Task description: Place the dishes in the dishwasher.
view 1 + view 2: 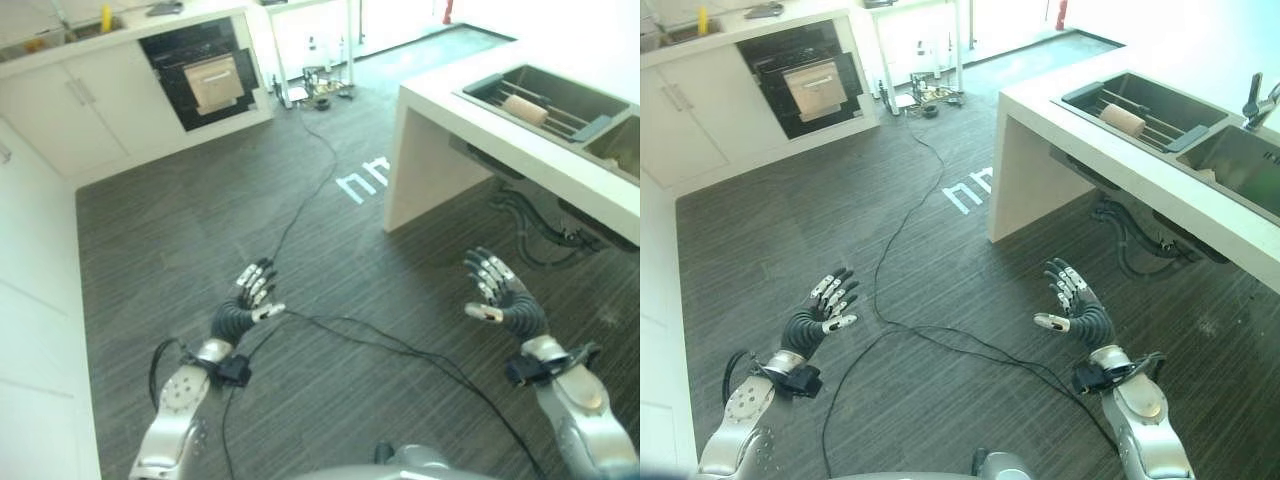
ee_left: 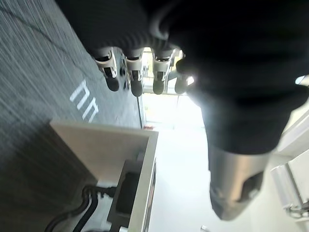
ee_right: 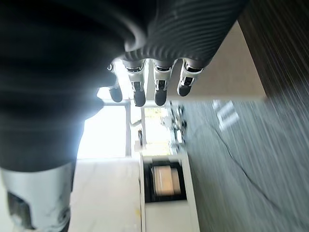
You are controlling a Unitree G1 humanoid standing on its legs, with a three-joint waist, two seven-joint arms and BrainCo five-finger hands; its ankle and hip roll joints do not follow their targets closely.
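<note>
Left eye view: dishwasher (image 1: 207, 80) upper left, open, pale rack inside; left robot hand (image 1: 256, 291) and right robot hand (image 1: 492, 285) spread, empty.

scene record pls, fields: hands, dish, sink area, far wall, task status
left hand: open, empty, held over the dark floor
right hand: open, empty, held over the floor near the counter's end
dish: tan cylindrical item lying on the rack in the sink basin
sink area: white counter on the robot's right, faucet at the far edge
far wall: white cabinets with an open dark appliance bay
task status: nothing picked up yet
</note>
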